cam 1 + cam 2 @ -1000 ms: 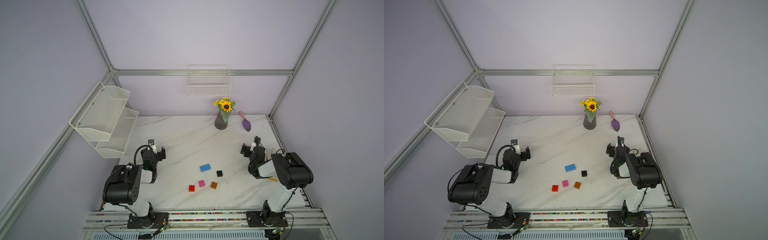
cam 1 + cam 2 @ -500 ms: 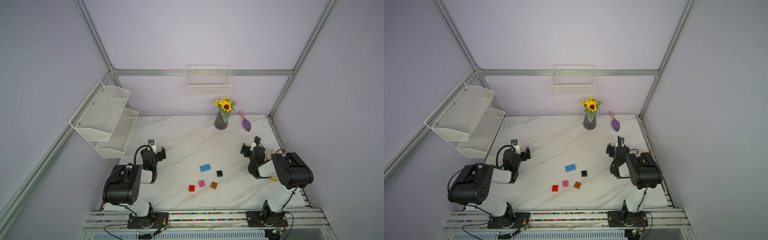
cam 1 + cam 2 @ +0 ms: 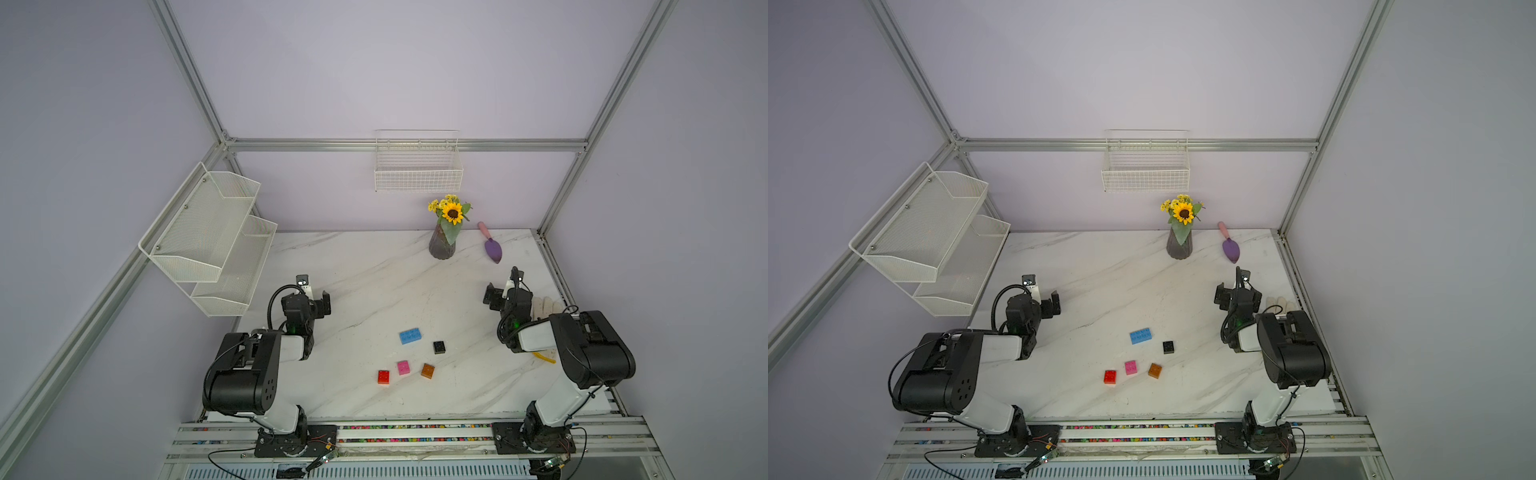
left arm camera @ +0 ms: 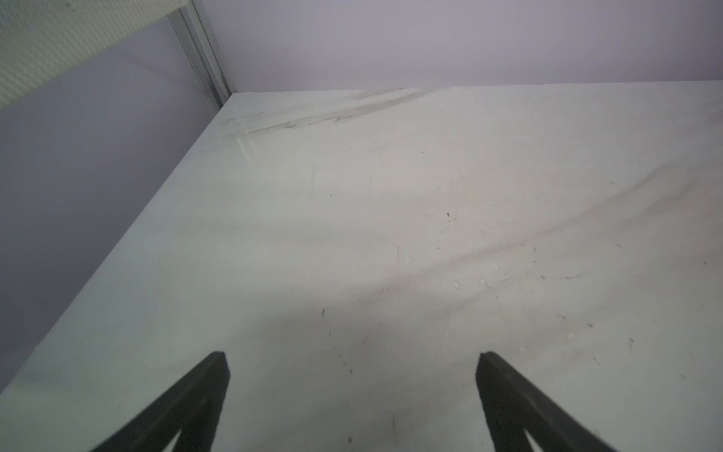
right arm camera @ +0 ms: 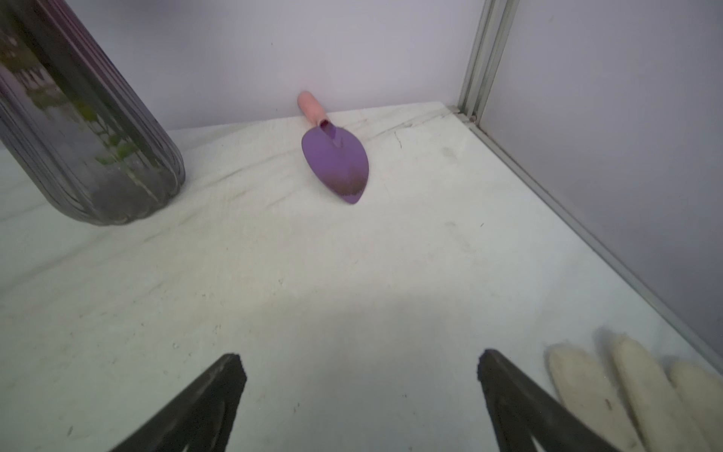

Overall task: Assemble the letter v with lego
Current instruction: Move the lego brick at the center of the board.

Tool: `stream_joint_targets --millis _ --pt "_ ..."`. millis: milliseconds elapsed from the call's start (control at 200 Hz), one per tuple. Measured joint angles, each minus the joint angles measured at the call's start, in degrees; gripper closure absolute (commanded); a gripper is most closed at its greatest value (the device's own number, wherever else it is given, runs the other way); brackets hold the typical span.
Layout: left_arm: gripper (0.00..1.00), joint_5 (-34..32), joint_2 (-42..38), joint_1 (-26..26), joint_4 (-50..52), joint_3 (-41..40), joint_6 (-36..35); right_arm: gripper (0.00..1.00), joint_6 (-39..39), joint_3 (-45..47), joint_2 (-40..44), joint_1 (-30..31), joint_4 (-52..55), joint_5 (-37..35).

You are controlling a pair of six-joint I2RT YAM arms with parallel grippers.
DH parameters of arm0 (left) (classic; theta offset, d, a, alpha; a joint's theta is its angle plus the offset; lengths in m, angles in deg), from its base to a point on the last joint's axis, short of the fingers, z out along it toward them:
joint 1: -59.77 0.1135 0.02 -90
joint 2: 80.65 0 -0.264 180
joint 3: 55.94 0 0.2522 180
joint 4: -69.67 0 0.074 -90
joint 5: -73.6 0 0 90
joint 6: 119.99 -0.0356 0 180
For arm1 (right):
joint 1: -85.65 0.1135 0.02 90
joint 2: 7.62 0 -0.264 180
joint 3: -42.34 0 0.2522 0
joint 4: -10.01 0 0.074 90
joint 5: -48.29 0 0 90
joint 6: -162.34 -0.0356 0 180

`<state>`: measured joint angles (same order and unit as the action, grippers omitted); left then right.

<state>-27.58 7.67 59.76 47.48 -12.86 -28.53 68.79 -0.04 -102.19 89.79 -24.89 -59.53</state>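
Our left gripper (image 4: 352, 354) and right gripper (image 5: 360, 356): fingers spread, empty. Blue brick (image 3: 410, 336), black brick (image 3: 439, 347), pink brick (image 3: 402, 367), orange brick (image 3: 427, 370), red brick (image 3: 383, 376) lie apart on marble table (image 3: 374, 270), between arms. We see vase (image 5: 86, 137), trowel (image 5: 336, 164) ahead of right gripper, glove (image 5: 626, 391) beside it.

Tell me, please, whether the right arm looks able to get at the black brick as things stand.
Probably yes: the black brick sits apart from the others on bare table, nothing stands between it and the right gripper, and that gripper is open and empty.

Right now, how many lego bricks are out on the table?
5, lying apart on the table: blue farthest back, black beside it, then red, pink and orange in a row nearer the front. None seems hidden.
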Motion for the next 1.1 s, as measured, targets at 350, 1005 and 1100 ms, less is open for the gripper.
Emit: stream_joint_targets --millis 350,1005,1100 --pt "0.0 5.8 -1.0 -5.6 37.4 27.2 5.3 0.03 -7.0 -7.8 17.4 10.2 19.6 0.9" --pt "0.09 11.6 0.3 -37.2 57.8 29.4 7.3 0.03 -20.5 -13.2 28.0 13.3 50.1 14.5" --pt "0.08 12.8 4.9 -39.1 59.8 31.6 4.2 0.03 -20.7 -13.9 27.8 13.3 51.1 15.9"
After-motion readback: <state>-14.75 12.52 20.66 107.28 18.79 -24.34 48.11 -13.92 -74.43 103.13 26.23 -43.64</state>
